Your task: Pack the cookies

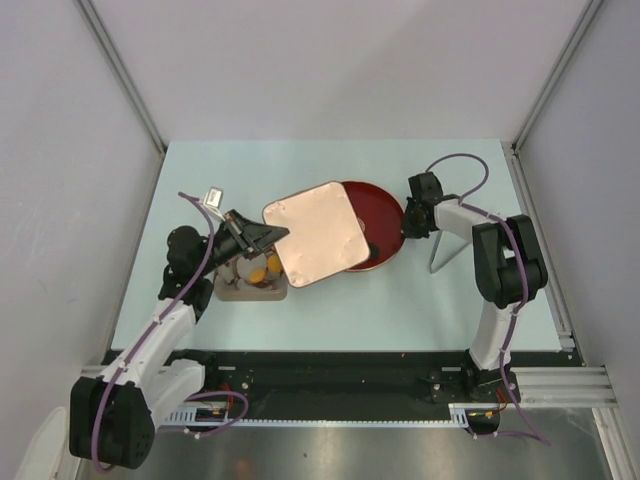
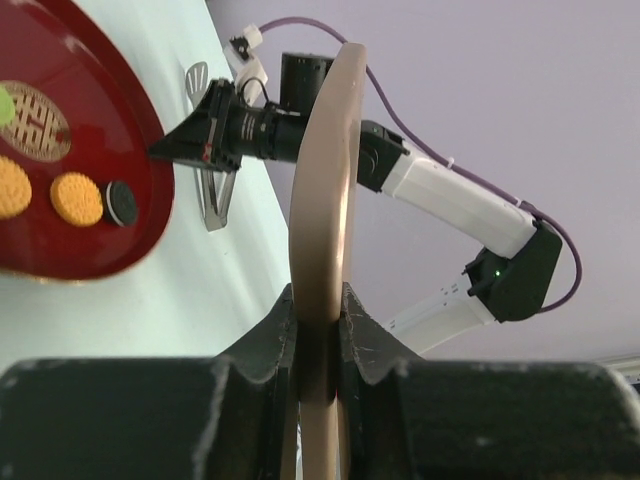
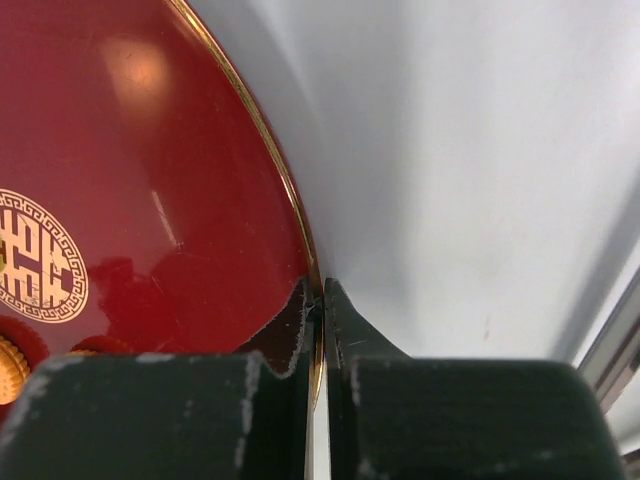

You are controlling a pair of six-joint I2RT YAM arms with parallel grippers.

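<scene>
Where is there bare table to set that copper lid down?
Free: the far strip of table behind the red plate, and the near strip before it. Crowded: the middle, where lid, plate and cookie box meet.

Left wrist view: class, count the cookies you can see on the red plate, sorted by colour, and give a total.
Orange cookies: 2
Black cookie: 1
Green cookie, cut off by the picture's edge: 1
Total on the red plate: 4

Left pincer [image 2: 318, 305] and right pincer [image 3: 318, 298] both clamped.
</scene>
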